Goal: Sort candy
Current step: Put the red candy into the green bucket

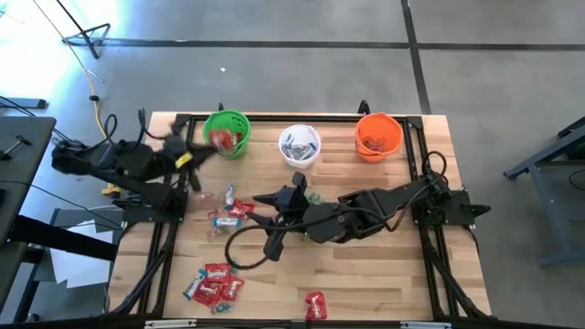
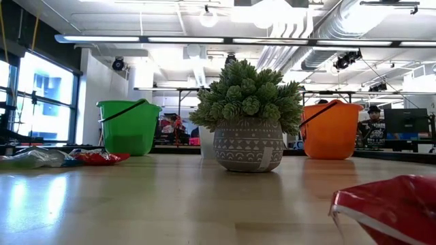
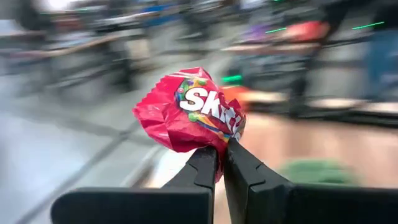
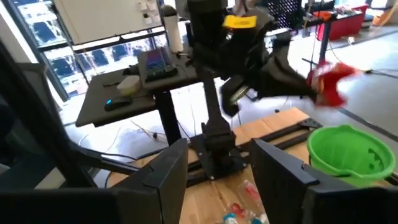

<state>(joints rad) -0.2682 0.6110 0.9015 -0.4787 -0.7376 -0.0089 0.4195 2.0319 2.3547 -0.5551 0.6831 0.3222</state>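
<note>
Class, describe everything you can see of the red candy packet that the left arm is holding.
The red candy packet is a small shiny wrapper, crinkled, with white lettering and little coloured sweets printed on it. The left tool has its two dark fingers shut on the packet's lower edge, so it sticks out beyond them. Nothing else touches it. From above it hangs over the green cup at the table's back left; from the right wrist it shows as a red blur near that cup.
</note>
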